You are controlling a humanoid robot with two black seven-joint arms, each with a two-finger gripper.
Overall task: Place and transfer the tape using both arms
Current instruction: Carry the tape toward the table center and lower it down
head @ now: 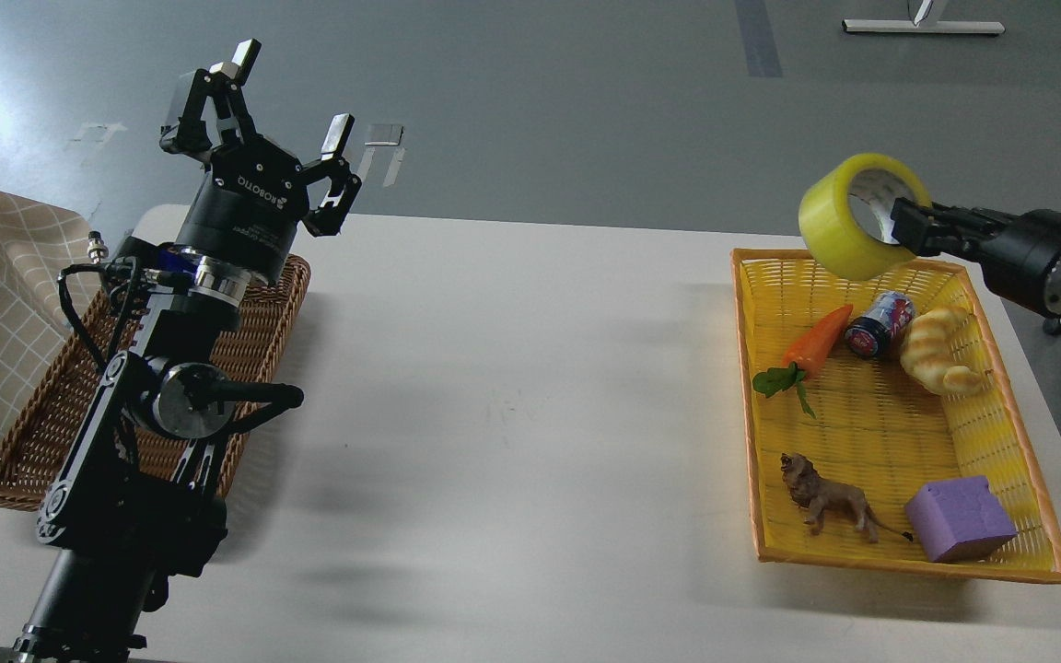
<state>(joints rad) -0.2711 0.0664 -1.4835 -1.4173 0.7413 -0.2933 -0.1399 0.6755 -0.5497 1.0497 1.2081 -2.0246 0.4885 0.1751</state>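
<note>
"ROBOTIQ" is printed in white on the black body of the left gripper (pixel 286 106), read upside down. Smaller white lettering lower on its wrist and the label on the can (pixel 879 324) cannot be read.

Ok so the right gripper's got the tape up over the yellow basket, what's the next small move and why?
Probably carry the tape leftward over the bare table. The right gripper holds it by the rim above the yellow basket, while the left gripper waits open and raised over the brown wicker basket, too far apart for a handover.
</note>
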